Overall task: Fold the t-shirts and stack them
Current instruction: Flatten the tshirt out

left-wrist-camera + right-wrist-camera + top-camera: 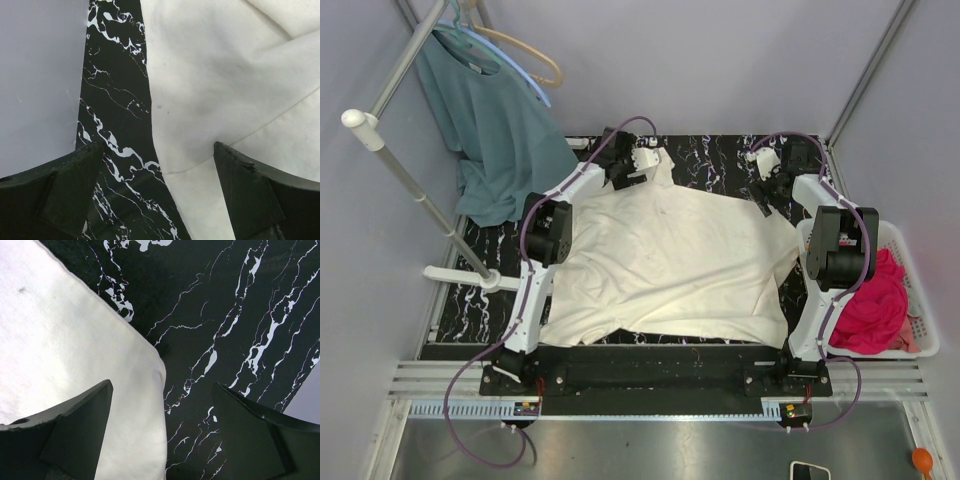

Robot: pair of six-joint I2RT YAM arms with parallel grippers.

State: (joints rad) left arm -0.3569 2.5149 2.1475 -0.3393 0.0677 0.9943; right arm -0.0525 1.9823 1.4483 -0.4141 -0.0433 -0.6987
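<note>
The large cream t-shirt (670, 262) lies spread flat over the black marble table (720, 160). My left gripper (638, 160) is open at the shirt's far left corner; in the left wrist view its jaws (160, 160) straddle the cloth edge (210, 90) with nothing between them. My right gripper (767, 172) is open at the shirt's far right corner; in the right wrist view it (162, 405) straddles the cream cloth's edge (75, 350). The magenta-pink t-shirt (875, 305) lies bunched in the white basket (918, 300) at the right.
A teal shirt (495, 130) hangs from hangers on a white rack (400, 165) at the far left. Grey walls close in the back and sides. A phone (810, 470) and an orange object (923, 459) lie on the metal surface at the front.
</note>
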